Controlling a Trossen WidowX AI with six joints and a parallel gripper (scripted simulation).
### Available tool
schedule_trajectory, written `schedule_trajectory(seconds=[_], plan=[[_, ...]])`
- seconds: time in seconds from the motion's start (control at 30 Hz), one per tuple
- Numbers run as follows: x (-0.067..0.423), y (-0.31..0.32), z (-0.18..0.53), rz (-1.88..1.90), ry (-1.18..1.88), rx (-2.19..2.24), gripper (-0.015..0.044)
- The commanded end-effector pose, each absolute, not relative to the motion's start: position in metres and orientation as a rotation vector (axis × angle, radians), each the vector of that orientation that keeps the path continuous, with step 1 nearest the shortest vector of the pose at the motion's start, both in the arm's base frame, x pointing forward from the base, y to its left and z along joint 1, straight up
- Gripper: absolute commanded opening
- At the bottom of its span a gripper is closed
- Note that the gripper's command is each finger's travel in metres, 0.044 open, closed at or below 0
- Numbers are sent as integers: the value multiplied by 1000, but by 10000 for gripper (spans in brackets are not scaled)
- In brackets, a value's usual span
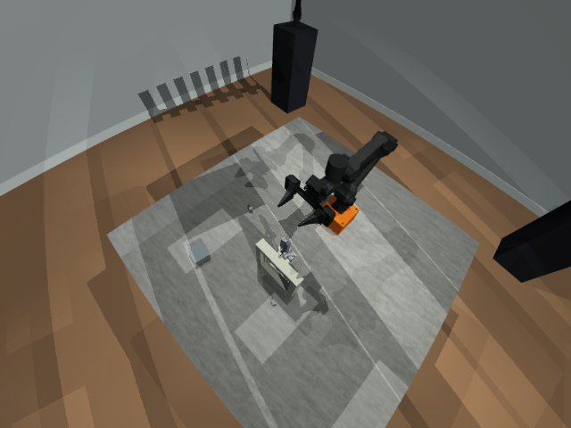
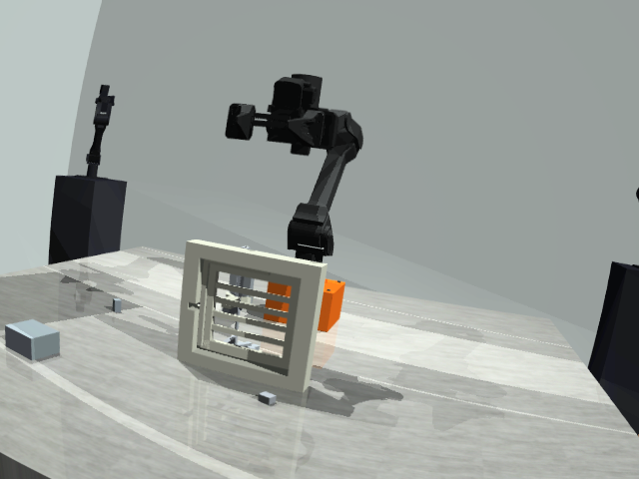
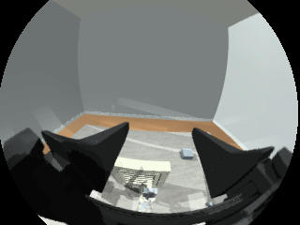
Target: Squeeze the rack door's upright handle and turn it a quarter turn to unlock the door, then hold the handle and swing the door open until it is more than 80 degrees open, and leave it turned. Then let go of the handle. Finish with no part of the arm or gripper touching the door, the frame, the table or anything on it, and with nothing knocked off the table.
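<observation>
The cream rack frame stands upright on the table. Its slatted door sits within the frame outline; I cannot tell whether it is slightly ajar. The grey handle is on the arm's side of the door, partly hidden by slats in the exterior view, and looks upright. My gripper is open wide and empty. It hangs well above the rack, on the handle's side, touching nothing.
A blue-grey block, a small grey piece and a tiny block lie around the rack. An orange box is by the arm's base. Dark pillars stand beyond the table.
</observation>
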State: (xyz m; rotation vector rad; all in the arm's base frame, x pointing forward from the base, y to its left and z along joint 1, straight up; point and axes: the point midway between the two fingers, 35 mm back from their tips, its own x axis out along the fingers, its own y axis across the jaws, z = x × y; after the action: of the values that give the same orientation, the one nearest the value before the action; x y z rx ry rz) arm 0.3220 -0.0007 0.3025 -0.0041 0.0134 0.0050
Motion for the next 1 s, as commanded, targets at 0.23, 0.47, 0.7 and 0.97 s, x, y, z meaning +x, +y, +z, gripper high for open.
schedule_trajectory(seconds=[0.23,0.47,0.7,0.97], plan=[[340,-1,285,4,179,-8,288],[355,-1,266,4,359,-13,288],[364,-2,245,5,538,-17,288],[369,-2,223,8,743,-23,288]])
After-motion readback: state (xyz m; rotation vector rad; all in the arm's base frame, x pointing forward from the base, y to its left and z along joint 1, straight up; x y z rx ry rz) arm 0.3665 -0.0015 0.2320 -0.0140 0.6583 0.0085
